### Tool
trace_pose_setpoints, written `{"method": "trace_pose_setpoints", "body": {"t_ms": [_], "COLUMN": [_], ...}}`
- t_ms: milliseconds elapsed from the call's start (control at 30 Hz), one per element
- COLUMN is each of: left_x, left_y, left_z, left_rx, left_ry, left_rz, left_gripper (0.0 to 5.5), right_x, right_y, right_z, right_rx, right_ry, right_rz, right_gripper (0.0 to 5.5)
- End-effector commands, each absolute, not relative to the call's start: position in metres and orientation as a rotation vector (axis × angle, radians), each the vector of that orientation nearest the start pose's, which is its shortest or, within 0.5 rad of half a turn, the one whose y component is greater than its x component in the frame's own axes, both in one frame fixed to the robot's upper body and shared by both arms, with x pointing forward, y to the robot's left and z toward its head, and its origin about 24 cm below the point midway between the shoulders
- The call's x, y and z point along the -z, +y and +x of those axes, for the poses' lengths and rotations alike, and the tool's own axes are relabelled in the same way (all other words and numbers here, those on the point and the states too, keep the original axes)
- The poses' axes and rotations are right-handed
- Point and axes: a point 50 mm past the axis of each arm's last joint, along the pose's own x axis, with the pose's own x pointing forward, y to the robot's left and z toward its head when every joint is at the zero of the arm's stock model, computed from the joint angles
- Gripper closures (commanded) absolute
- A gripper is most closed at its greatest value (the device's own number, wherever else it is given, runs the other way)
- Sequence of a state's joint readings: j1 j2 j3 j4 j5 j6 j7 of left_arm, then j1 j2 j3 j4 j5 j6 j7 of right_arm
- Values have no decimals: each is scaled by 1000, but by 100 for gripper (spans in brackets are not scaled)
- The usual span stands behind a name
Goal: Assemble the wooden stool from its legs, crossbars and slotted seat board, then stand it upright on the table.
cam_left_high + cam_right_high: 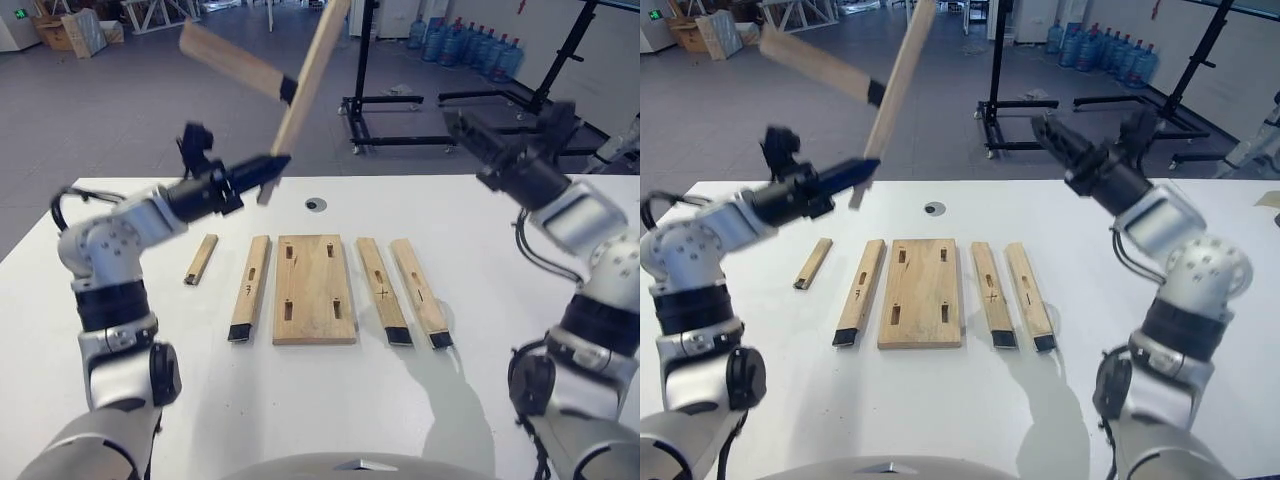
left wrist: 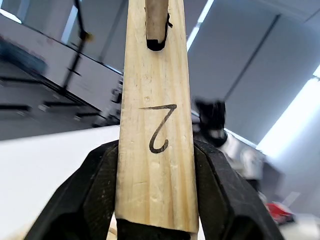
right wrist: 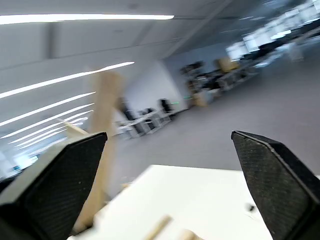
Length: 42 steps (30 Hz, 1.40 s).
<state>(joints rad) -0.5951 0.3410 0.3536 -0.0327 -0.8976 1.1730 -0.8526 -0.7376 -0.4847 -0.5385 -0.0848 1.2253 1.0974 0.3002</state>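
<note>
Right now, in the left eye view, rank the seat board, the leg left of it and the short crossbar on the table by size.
1. slotted seat board
2. leg left of it
3. short crossbar
All lie flat side by side, so nearness barely matters.

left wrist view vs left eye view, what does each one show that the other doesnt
Left wrist view: a handwritten 2 on the held leg, and the fingers pressing its two edges.
Left eye view: the seat board, three more legs and a short crossbar lying on the table.
Both: the left end effector clamped on that leg, with a crossbar fitted through its slot.
</note>
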Motion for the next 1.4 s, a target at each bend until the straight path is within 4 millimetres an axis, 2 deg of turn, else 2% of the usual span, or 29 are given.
{"method": "trace_pose_setpoints", "body": {"t_ms": [33,133,233,367,600,867,1033,1400], "left_x": [-182,-189,-194,-191,-176,-181,-187,-182], "left_y": [158,156,150,145,143,141,143,133], "left_z": [280,276,271,267,268,261,261,251], "left_rx": [1338,1393,1447,1450,1407,1461,1470,1523], "left_ry": [146,106,105,139,192,182,163,225], "left_rz": [-738,-788,-789,-754,-706,-712,-722,-723], "left_gripper": [348,348,348,348,348,348,348,348], "right_x": [-274,-254,-243,-255,-273,-259,-245,-270], "right_y": [-175,-152,-151,-144,-128,-118,-137,-110], "right_z": [295,297,300,295,276,281,284,278], "right_rx": [-1004,-1078,-1059,-1131,-1259,-1217,-1119,-1304], "right_ry": [2,118,160,122,63,111,114,70], "right_rz": [640,734,815,905,959,947,933,1013], "right_gripper": [52,12,10,10,10,10,10,10]}}
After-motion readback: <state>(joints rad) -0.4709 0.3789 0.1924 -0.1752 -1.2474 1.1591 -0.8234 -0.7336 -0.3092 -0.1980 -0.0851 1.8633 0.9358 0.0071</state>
